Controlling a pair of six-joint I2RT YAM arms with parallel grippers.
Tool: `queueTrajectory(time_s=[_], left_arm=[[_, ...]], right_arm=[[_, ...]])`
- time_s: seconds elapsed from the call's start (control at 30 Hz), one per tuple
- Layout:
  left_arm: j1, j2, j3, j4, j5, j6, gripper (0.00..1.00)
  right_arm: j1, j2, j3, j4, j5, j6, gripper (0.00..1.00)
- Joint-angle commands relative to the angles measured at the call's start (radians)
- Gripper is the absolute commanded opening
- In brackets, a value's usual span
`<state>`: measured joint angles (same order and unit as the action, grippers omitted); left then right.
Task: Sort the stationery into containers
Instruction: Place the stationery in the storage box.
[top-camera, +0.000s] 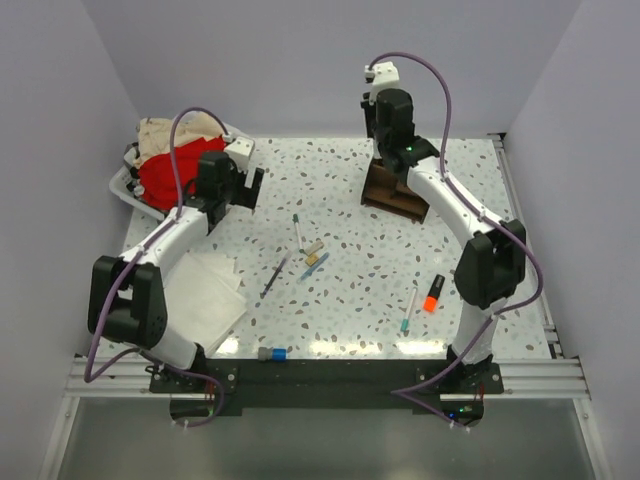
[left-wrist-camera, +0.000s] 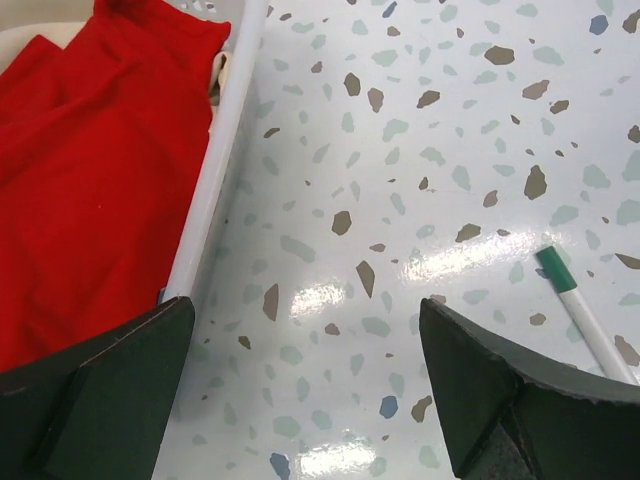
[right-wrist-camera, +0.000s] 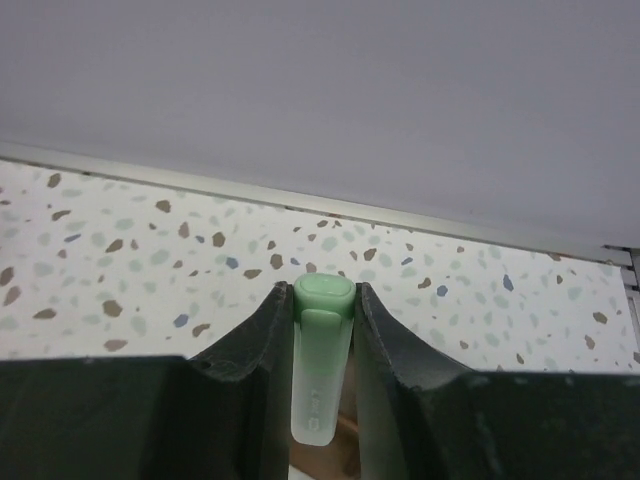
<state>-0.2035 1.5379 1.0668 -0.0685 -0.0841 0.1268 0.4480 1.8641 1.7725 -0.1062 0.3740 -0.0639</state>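
Observation:
My right gripper (top-camera: 386, 150) is shut on a pale green marker (right-wrist-camera: 322, 350), cap end out, held over the dark brown wooden organizer (top-camera: 395, 196); a strip of the organizer (right-wrist-camera: 346, 440) shows below the marker. My left gripper (top-camera: 250, 186) is open and empty low over the table beside the basket, its midpoint (left-wrist-camera: 305, 390) over bare table. A white pen with a green tip (top-camera: 299, 232) lies just right of it and also shows in the left wrist view (left-wrist-camera: 585, 315). Tan erasers (top-camera: 313, 248), a blue pen (top-camera: 316, 266) and a black pen (top-camera: 275, 275) lie mid-table. An orange highlighter (top-camera: 433, 293) and a white pen (top-camera: 408, 310) lie at the front right. A grey-blue stub (top-camera: 272, 353) lies at the front edge.
A white basket (top-camera: 128, 182) with red and beige clothes stands at the back left; its rim (left-wrist-camera: 225, 150) is close to my left finger. A white folded cloth (top-camera: 205, 290) lies at the front left. Grey walls close in the back and sides.

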Motion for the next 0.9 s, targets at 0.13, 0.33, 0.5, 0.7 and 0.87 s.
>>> queueTrajectory(time_s=[0.13, 0.33, 0.5, 0.7, 0.87], left_arm=[[-0.01, 0.039, 0.07, 0.052, -0.052, -0.01, 1.0], [-0.017, 0.064, 0.084, 0.044, -0.066, 0.008, 1.0], [-0.02, 0.091, 0.108, 0.038, -0.071, 0.013, 1.0], [-0.02, 0.108, 0.124, 0.049, -0.085, 0.019, 1.0], [-0.02, 0.099, 0.104, 0.053, -0.094, 0.017, 1.0]], right_arm=[[-0.071, 0.125, 0.108, 0.148, 0.074, -0.022, 0.0], [-0.117, 0.202, 0.157, 0.151, 0.065, -0.002, 0.0], [-0.12, 0.222, 0.15, 0.119, 0.046, 0.001, 0.1], [-0.118, 0.179, 0.116, 0.046, 0.054, 0.013, 0.41], [-0.12, 0.119, 0.071, 0.025, 0.066, 0.013, 0.65]])
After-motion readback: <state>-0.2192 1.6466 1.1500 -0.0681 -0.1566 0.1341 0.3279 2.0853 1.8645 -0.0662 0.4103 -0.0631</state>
